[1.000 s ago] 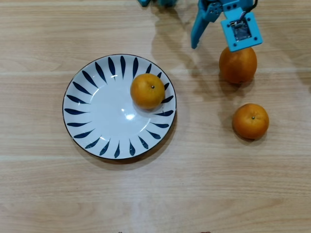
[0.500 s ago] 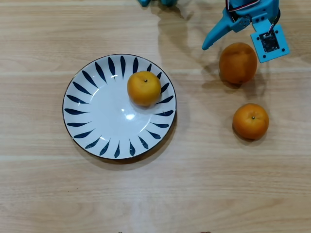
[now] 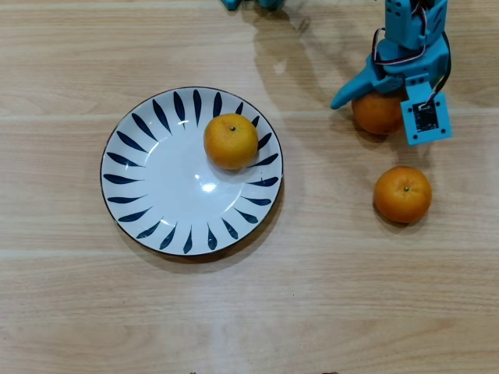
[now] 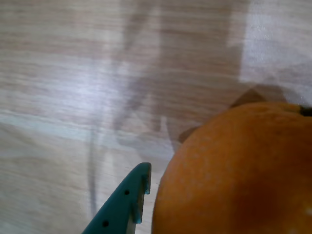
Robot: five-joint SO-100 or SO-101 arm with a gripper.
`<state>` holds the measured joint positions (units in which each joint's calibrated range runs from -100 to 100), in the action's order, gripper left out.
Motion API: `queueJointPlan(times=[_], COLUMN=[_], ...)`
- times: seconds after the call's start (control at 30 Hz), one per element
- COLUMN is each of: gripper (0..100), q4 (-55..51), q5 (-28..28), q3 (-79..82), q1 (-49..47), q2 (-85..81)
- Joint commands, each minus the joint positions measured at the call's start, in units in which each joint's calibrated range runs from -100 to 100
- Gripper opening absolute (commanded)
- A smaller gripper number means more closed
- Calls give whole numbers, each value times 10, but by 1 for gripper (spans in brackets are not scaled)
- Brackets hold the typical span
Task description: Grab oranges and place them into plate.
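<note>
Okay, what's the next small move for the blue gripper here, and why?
Probably lower a little and close: the blue gripper is open over the large round orange on the wooden table, one fingertip just beside its skin, nothing gripped.

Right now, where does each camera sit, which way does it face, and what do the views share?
Overhead view: fixed above, looking straight down on the wooden table, plate, three oranges; blue gripper enters from the top edge.
Wrist view: rides the gripper, facing the tabletop; one teal finger shows.
Shared: the larger orange beside the gripper.

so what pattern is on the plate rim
Dark blue leaf-shaped strokes on white, clearest in the overhead view, on the plate.
</note>
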<state>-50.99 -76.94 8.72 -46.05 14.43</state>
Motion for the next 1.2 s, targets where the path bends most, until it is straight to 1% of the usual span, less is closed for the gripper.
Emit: queueJointPlan(times=[0.0,0.13,0.2,0.27,0.57,0.63,0.73,0.8,0.9,1.03,1.17], gripper=[52,39,35,34,34,34,34,34,34,34,34], q4=[8,8,8,8,-15,-53,-137,-194,-250,-264,-261], q5=[-3,-3,-3,-3,10,31,66,96,149,232,289], q3=[-16,-16,-15,-15,-42,-65,-127,-174,-240,-299,-318], q1=[-7,-13,-14,-16,-7,9,40,67,115,190,274], q2=[-4,-4,-4,-3,-34,-51,-69,-78,-87,-100,-110])
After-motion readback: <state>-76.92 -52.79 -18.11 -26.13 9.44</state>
